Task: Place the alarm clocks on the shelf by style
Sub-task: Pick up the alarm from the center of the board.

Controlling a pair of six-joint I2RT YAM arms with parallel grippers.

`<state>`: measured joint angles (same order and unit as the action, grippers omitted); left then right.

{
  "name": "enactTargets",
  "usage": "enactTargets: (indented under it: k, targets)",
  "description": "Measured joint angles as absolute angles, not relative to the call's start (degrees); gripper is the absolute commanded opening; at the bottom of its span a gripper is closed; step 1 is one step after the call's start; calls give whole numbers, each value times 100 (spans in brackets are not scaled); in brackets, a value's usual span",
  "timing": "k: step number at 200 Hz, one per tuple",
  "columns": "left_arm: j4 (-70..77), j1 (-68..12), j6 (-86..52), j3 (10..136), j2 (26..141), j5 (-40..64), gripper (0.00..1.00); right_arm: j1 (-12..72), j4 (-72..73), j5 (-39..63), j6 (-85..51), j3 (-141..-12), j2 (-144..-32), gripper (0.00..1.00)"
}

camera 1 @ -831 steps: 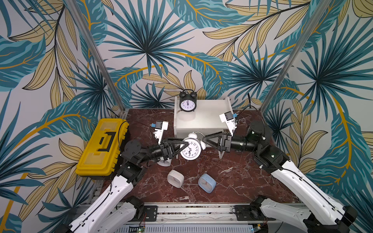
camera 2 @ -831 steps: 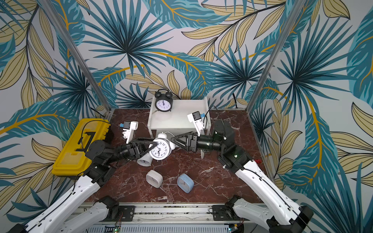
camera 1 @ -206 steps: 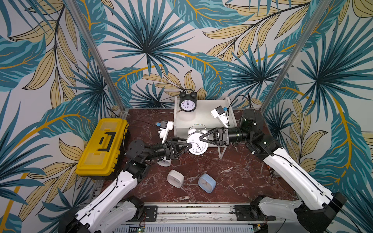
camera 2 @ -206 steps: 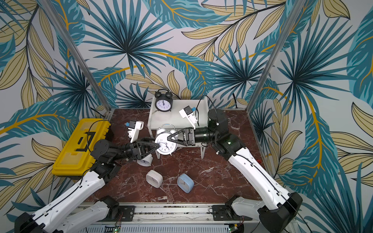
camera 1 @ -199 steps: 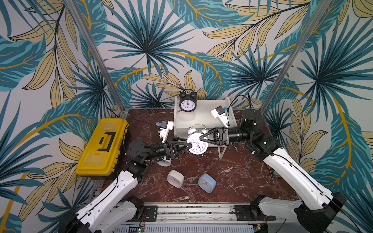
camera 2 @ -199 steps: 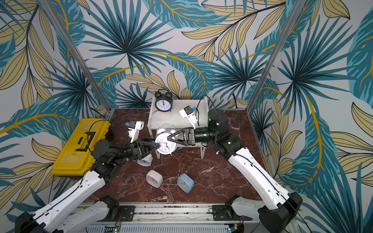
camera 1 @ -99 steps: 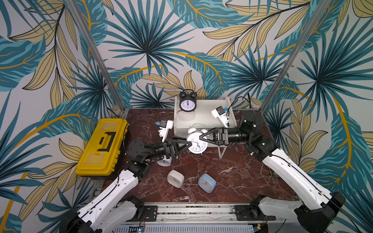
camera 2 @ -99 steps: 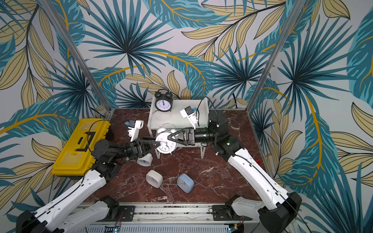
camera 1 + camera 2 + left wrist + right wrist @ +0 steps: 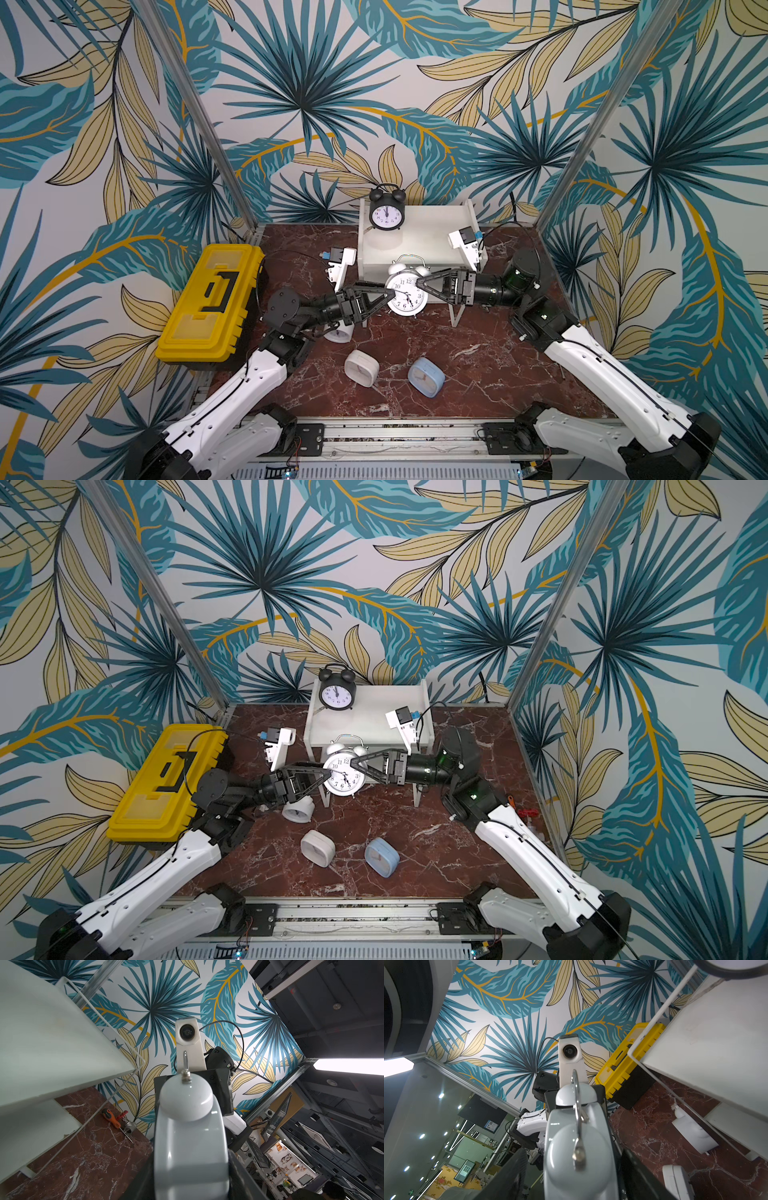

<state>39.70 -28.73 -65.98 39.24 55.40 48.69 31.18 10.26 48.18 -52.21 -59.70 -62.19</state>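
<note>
A white twin-bell alarm clock (image 9: 406,293) (image 9: 344,776) hangs upright in front of the white shelf (image 9: 432,232) (image 9: 374,712). My left gripper (image 9: 390,292) is shut on its side; in the left wrist view the clock (image 9: 191,1136) fills the space between both fingers. My right gripper (image 9: 418,286) stands open at the clock's other side, and a gap shows beside the clock (image 9: 577,1147). A black twin-bell clock (image 9: 386,210) stands on the top board. Another white twin-bell clock (image 9: 340,332), a white rounded-square clock (image 9: 361,368) and a light blue one (image 9: 426,377) lie on the table.
A yellow toolbox (image 9: 212,299) sits at the left, close to my left arm. The shelf's thin front leg (image 9: 455,316) stands just below my right gripper. An orange-handled screwdriver (image 9: 112,1119) and a small red part lie near the right wall.
My right gripper's jaws have spread away from the white twin-bell clock. My left gripper has stayed shut on it. The clock has stayed where it was in front of the shelf.
</note>
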Motion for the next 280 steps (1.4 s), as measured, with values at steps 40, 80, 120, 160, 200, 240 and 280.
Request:
enactTargets:
  k: [40,80,120,160,200,240,280]
  targets:
    - [4053,-2871,-6608,3881,5542,4746,14,3173,1253,4705,-5426,-5767,-6204,55]
    - [4047,-2880,-6879,3865,5546,4654,13,3218,1378,4654,-5162,-5752,-6169,24]
    - [3920,-2877,-6707,3870,5548,4672,73,3225,1013,4578,-5054,-5878,-6187,14]
    - [3044,-2823,-6088,4178,5531,5011,68,3225,357,4678,-4890,-6300,-6486,14]
    - [2561,-2639,-5876,4375,5398,5251,46,3247,-5,4991,-4517,-6716,-6641,14]
    - [2491,-2547,-6075,4399,5391,5389,25,3247,-318,5107,-4097,-6921,-6761,45]
    - [2718,-2515,-6069,4394,5389,5419,20,3236,-1234,5015,-3750,-7220,-6724,66]
